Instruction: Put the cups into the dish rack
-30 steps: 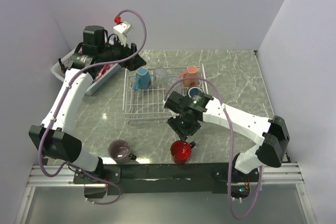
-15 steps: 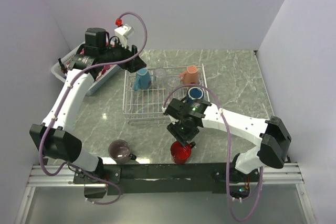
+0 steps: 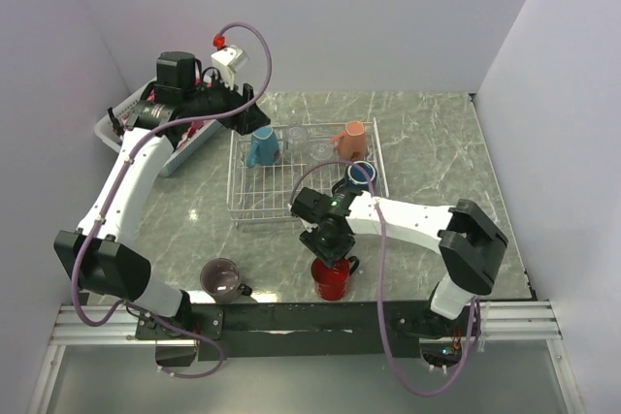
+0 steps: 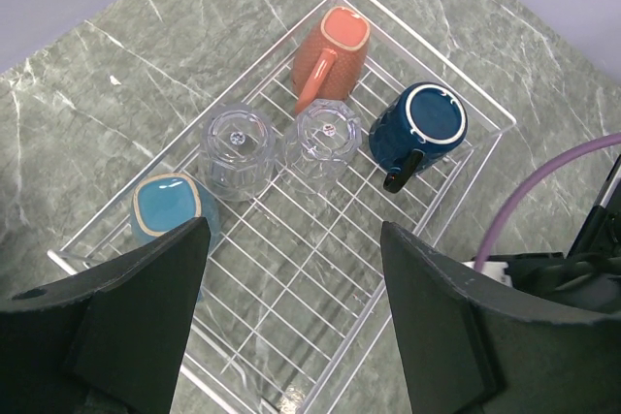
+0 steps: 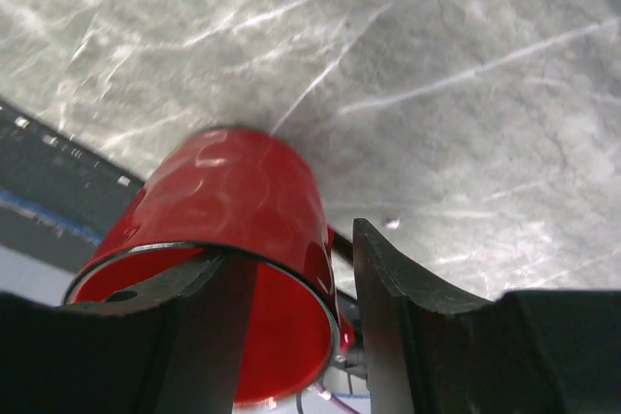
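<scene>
1. change. over the last second the right gripper (image 3: pixel 330 255) has come down from above the table (image 3: pixel 437 157), between the dish rack (image 3: pixel 260 222) and the red mug (image 3: pixel 332 282), toward the near edge and onto the mug's rim. its fingers have narrowed over the same interval. the left gripper (image 4: pixel 291 230) has not moved.

2. right gripper state. in the right wrist view, one finger (image 5: pixel 194 327) sits inside the red mug and the other (image 5: pixel 408 327) outside, so the fingers straddle the wall. a thin gap shows at the outer finger. whether the wall is firmly pinched cannot be told.

3. left gripper state. spread wide with nothing between the fingers, it hovers over the far part of the rack.

4. task items. the red mug stands mouth up on the table, near the near edge and just near of the rack. the mauve mug (image 3: pixel 223 278) stands to its left, also outside the rack. the light blue mug (image 4: pixel 167 208), salmon mug (image 4: pixel 330 55), navy mug (image 4: pixel 422 123) and two clear glasses (image 4: pixel 238 147) are already in the rack.

5. meaning. the step in hand appears to be the grasp of the red mug. two mugs remain to be loaded.
</scene>
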You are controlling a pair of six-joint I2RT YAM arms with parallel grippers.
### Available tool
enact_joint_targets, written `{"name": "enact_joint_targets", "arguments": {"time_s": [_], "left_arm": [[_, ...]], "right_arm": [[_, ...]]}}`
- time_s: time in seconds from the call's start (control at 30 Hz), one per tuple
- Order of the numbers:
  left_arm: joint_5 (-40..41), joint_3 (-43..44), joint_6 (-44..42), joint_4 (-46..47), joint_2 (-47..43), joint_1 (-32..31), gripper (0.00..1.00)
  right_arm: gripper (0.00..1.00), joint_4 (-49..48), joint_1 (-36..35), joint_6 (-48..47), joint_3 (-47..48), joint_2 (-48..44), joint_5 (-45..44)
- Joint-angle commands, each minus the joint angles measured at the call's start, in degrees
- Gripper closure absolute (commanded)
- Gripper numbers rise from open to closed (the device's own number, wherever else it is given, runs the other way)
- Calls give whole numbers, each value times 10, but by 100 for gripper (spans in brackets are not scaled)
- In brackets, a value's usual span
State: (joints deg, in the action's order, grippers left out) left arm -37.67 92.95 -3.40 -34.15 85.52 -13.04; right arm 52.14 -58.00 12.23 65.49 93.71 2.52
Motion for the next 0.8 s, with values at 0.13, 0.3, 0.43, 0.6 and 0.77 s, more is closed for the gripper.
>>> {"name": "enact_joint_targets", "arguments": {"time_s": [0.13,0.3,0.43,0.6,0.77], "left_arm": [[-2,-11,-9,2,-39,1,22],[0,-5,-10,1,-37,1,23],[-2,5,-6,10,-33,0,22],[-9,24,11,22,-25,1,21],[0,69,58,50,-28,5,4]], "right_arm": [[52,-29,-4,-18,51,54,-24],[88,-18,-4,-12,68,41,-22],[100,4,-3,-3,72,5,-24],[100,40,4,23,101,-40,-40],[100,86,51,60,230,-81,3]]}}
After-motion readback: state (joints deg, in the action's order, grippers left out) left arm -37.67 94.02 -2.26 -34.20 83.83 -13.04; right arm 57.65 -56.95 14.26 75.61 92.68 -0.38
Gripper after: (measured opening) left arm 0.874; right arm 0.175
